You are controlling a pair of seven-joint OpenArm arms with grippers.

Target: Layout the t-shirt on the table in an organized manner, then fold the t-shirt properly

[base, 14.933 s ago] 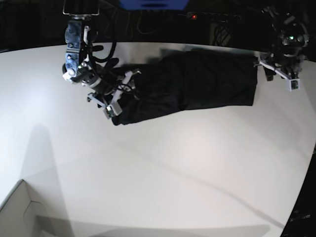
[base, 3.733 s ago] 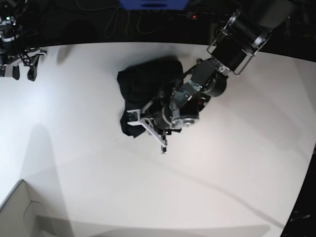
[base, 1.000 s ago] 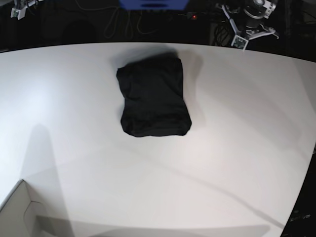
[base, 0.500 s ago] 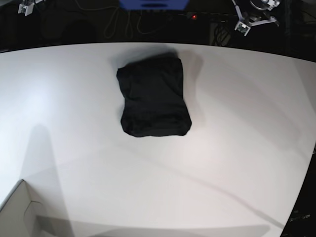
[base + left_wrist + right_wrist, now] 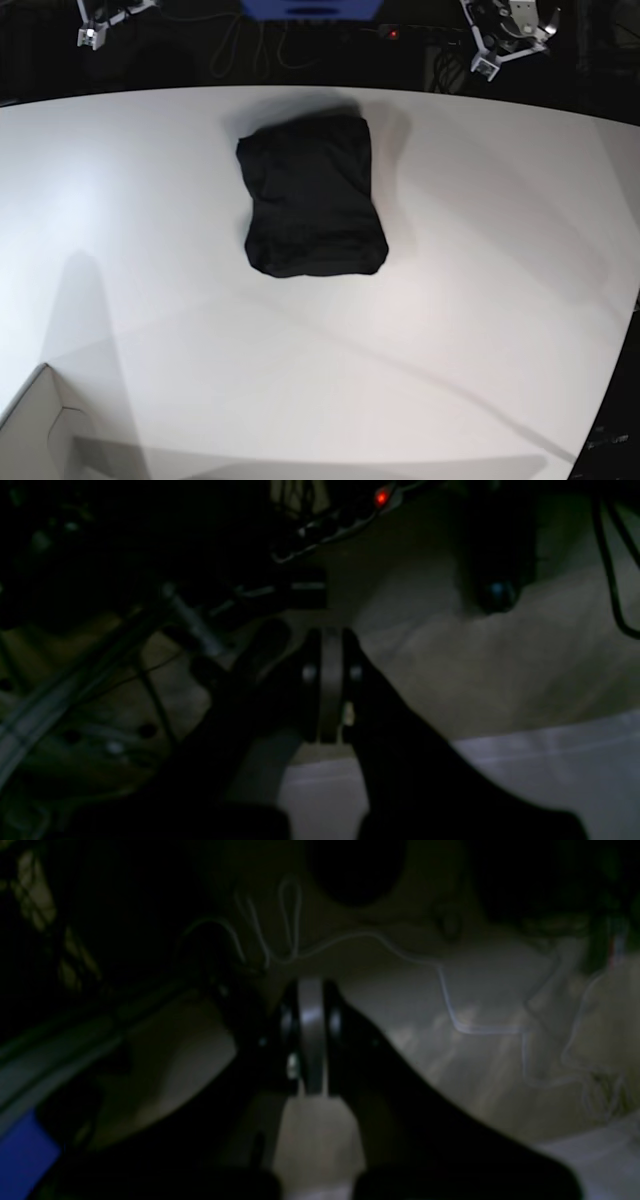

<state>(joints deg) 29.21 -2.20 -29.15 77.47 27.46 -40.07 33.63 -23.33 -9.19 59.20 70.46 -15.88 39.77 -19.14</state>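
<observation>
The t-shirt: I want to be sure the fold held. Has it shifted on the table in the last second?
No. The t-shirt lies in the same place on the table, below the blue object.

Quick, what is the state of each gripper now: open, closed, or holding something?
Left gripper: closed, holding nothing.
Right gripper: closed, holding nothing; the t-shirt lies folded on the table.

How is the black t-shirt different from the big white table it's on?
The t-shirt is black; the table is white. The t-shirt is soft and wrinkly, folded into a small bundle; the table is smooth and flat. The t-shirt covers just a small patch, while the table stretches far beyond it on all sides. Both are plain, with no pictures or marks.
</observation>
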